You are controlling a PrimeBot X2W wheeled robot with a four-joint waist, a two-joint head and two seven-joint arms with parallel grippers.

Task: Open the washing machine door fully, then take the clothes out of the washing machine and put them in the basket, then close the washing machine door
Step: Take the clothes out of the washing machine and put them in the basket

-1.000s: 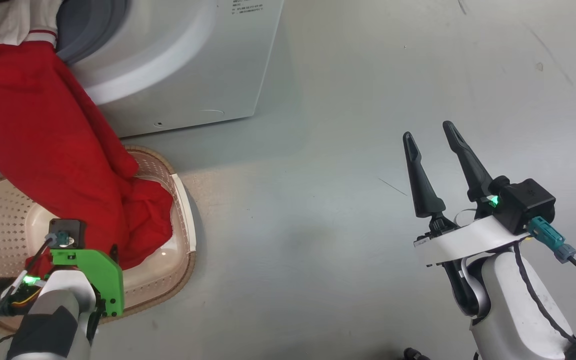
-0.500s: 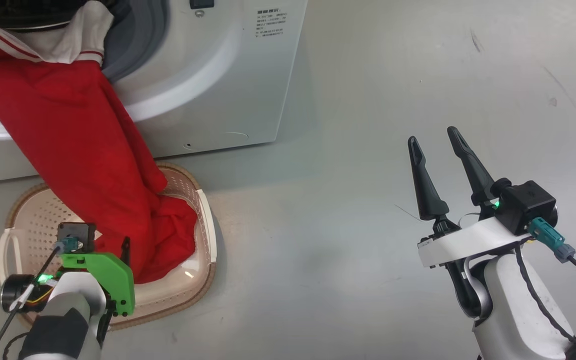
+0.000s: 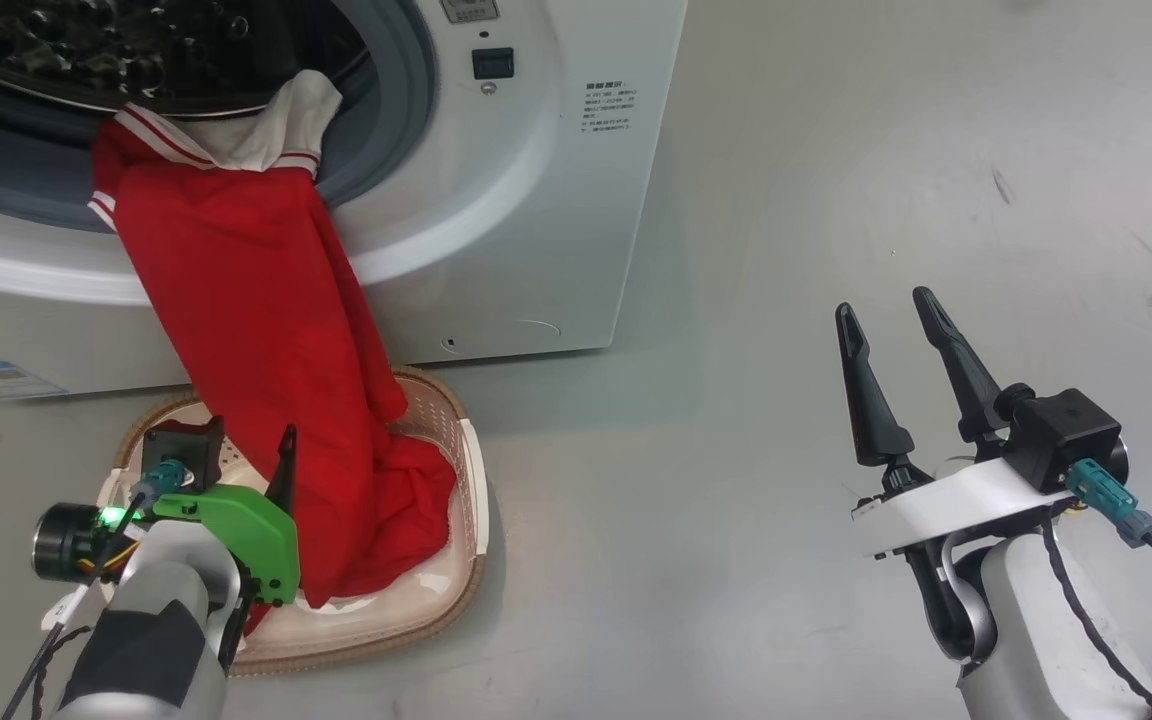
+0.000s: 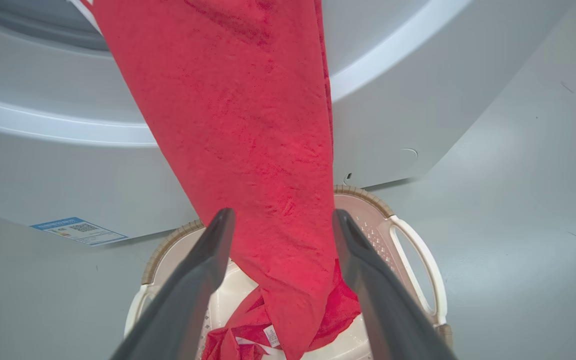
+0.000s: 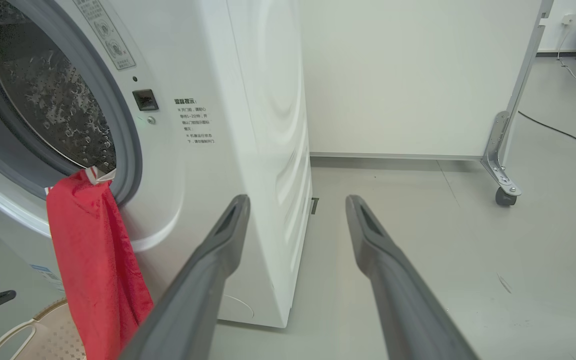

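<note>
At left of head view, spread left gripper at left edge of the clothes, draped from washing machine mouth into basket; right gripper spread, empty. Risks snagging there, tipping basket.

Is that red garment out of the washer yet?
Half out: the clothes drape from the washing machine porthole, lower end in the basket.

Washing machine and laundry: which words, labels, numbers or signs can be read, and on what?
No text reads clearly enough to quote.
Printed notice on the washing machine front: Chinese characters, too small.
Sticker above it: blurred.
Blue label low on its front: QR code, print too small.
White tag on the clothes: unreadable.
</note>
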